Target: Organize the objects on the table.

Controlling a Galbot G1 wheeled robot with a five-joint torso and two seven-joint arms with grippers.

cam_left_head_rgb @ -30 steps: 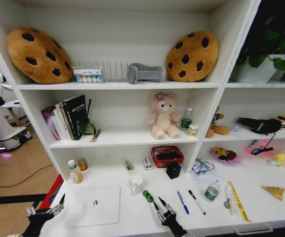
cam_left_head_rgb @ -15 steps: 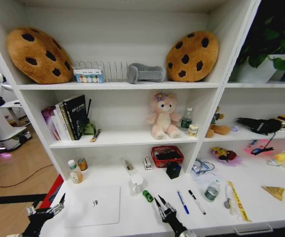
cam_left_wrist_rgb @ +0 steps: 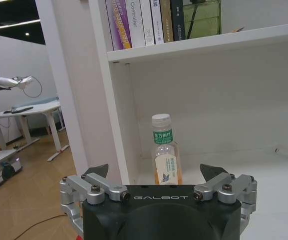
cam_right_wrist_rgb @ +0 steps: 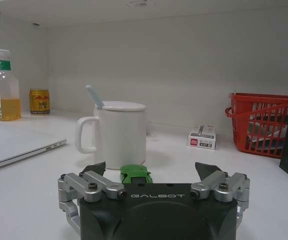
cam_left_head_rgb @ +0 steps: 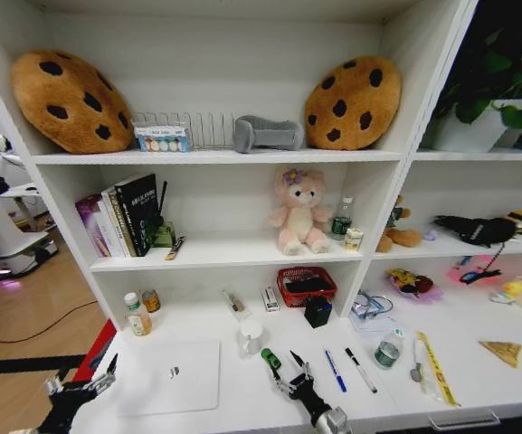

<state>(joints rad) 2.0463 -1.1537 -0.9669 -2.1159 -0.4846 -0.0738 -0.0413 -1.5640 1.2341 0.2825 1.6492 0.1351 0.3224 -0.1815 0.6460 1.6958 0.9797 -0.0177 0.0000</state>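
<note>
**Kid:** If you look at the table (cam_left_head_rgb: 242, 411), is the tidying nearly done?

**Helper:** No, I think it has hardly begun. Everything sits loose on top. The silver laptop (cam_left_head_rgb: 172, 375) lies flat on the near left. The white mug (cam_left_head_rgb: 251, 336) stands just right of it, farther back. The small bottle (cam_left_head_rgb: 388, 350) and the blue pen (cam_left_head_rgb: 335, 370) and black pen (cam_left_head_rgb: 361, 370) lie to the right.

**Kid:** And the tiny car?

**Helper:** The green toy car (cam_left_head_rgb: 270, 358) sits near the mug. The right gripper (cam_left_head_rgb: 293, 377) is low, just in front of it, fingers spread wide, holding nothing.

**Kid:** The other one?

**Helper:** The left gripper (cam_left_head_rgb: 84, 387) waits off the left end, spread wide too, holding nothing.
</note>
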